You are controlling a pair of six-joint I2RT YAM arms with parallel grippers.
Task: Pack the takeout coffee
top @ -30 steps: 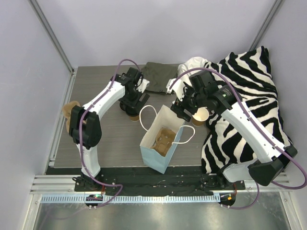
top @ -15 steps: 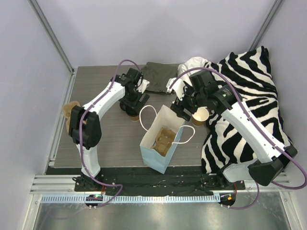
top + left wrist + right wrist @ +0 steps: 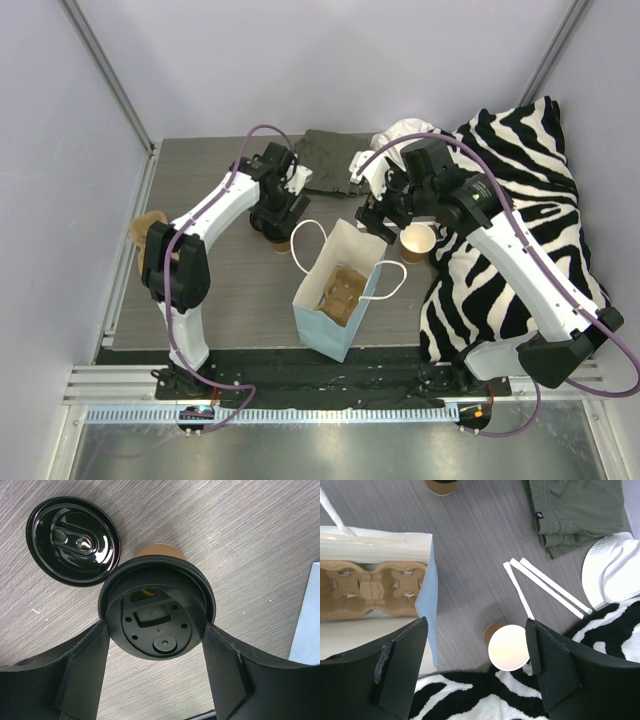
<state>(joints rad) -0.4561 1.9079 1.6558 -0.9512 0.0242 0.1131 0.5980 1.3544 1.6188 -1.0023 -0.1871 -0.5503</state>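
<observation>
The takeout coffee [image 3: 157, 611], a tan cup with a black lid, stands on the table under my left gripper [image 3: 155, 625]. The jaws have closed on the lid and grip it. In the top view the cup [image 3: 279, 244] shows just below the left gripper [image 3: 272, 225]. My right gripper [image 3: 477, 622] is open and empty, hovering above the table between the blue paper bag [image 3: 426, 595] and a lidless tan cup [image 3: 508, 647]. In the top view the right gripper [image 3: 378, 225] is beside the bag's far right corner.
The bag [image 3: 322, 330] stands open with a brown pulp carrier [image 3: 340, 290] inside. A loose black lid [image 3: 73, 541] lies by the coffee. White sticks [image 3: 545, 587], a green garment [image 3: 330, 155] and a zebra blanket [image 3: 520, 200] lie at the back and right.
My right gripper has moved a little up and left, away from the lidless cup. The left arm and the coffee have not moved.
</observation>
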